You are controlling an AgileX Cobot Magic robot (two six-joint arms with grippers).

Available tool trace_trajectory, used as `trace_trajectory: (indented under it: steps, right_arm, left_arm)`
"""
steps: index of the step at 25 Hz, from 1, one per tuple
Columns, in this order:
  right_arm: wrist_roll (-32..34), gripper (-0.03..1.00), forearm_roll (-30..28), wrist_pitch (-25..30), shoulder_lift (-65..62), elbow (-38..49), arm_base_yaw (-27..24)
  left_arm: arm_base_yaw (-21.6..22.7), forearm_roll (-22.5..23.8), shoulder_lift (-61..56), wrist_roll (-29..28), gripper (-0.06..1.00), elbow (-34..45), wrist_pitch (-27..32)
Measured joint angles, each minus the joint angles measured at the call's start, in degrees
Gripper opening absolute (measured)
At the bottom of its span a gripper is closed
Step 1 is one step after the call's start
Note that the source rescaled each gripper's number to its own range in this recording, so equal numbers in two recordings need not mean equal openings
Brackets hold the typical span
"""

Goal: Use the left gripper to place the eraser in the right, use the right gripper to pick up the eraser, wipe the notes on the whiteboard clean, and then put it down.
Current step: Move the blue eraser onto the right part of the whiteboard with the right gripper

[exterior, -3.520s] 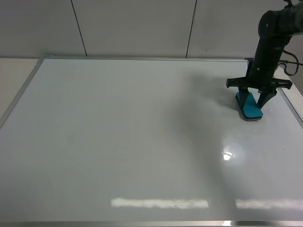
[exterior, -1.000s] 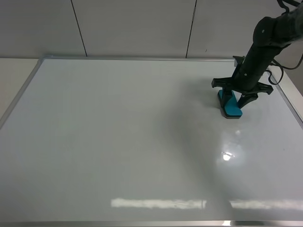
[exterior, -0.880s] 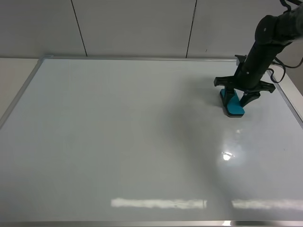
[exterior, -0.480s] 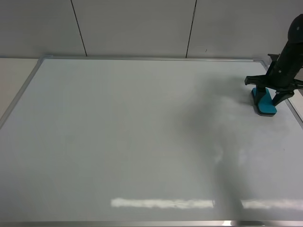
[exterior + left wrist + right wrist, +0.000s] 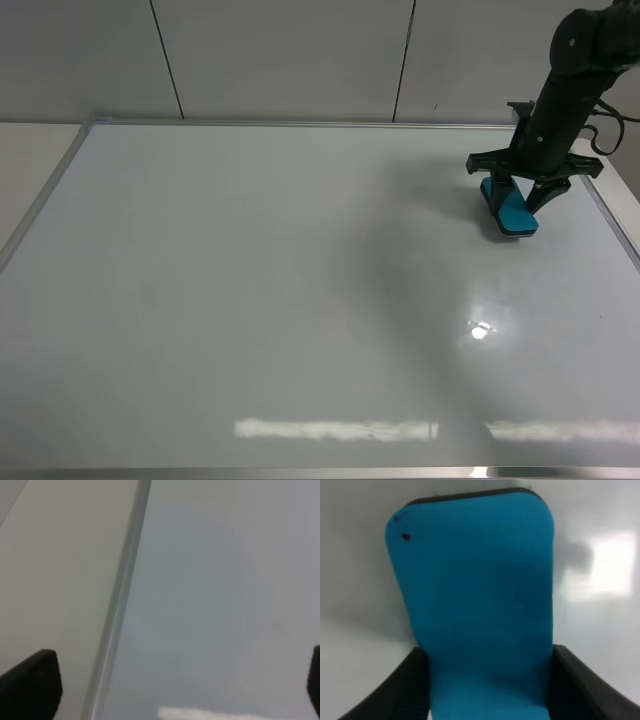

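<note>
Glossy whiteboard (image 5: 250, 290) filled the view. Right gripper (image 5: 522, 203) was clamped across the teal eraser (image 5: 510, 208), pressed to the board's far-right area. Eraser looked light, stiff, best pinched on its long sides. Left gripper (image 5: 170, 690) stood apart, empty.

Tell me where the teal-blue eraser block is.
In the exterior view, the teal-blue eraser block sits far right on the glossy whiteboard, clamped in the right gripper.

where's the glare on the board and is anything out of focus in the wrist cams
Exterior high: bright glare streaks along the whiteboard's near edge, a small hotspot below the eraser. Right wrist: eraser soft, a blown-out patch beside it. Left wrist: whole frame blurred, frame edge and fingertips fuzzy.
</note>
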Motion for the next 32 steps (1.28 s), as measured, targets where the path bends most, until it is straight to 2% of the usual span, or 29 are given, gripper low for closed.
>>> trace_trajectory:
  steps: [4, 10, 14, 16, 21, 23, 26, 29, 32]
  right_arm:
    - [0.64, 0.00, 0.00, 2.92, -4.97, 0.00, 7.35]
    - [4.38, 0.00, 0.34, 11.60, -11.61, 0.00, 15.66]
    - [7.16, 0.00, 0.00, 11.99, -16.33, 0.00, 19.53]
    - [9.08, 0.00, -0.65, 10.31, -19.39, 1.09, 20.43]
    - [13.94, 0.00, 0.00, -2.90, -29.88, 13.88, 20.81]
    - [15.73, 0.00, 0.00, -6.33, -34.13, 19.59, 20.81]
    - [18.87, 0.00, 0.97, -8.44, -39.09, 28.96, 20.81]
    - [20.25, 0.00, 2.35, -8.68, -39.76, 34.67, 20.81]
    - [20.60, 0.00, 3.75, -12.19, -39.83, 40.45, 20.81]
  left_arm:
    - [0.00, 0.00, 0.00, 0.00, 1.00, 0.00, 0.00]
    - [0.00, 0.00, 0.00, 0.00, 1.00, 0.00, 0.00]
    - [0.00, 0.00, 0.00, 0.00, 1.00, 0.00, 0.00]
    - [0.00, 0.00, 0.00, 0.00, 1.00, 0.00, 0.00]
    - [0.00, 0.00, 0.00, 0.00, 1.00, 0.00, 0.00]
    - [0.00, 0.00, 0.00, 0.00, 1.00, 0.00, 0.00]
    - [0.00, 0.00, 0.00, 0.00, 1.00, 0.00, 0.00]
    - [0.00, 0.00, 0.00, 0.00, 1.00, 0.00, 0.00]
    - [0.00, 0.00, 0.00, 0.00, 1.00, 0.00, 0.00]
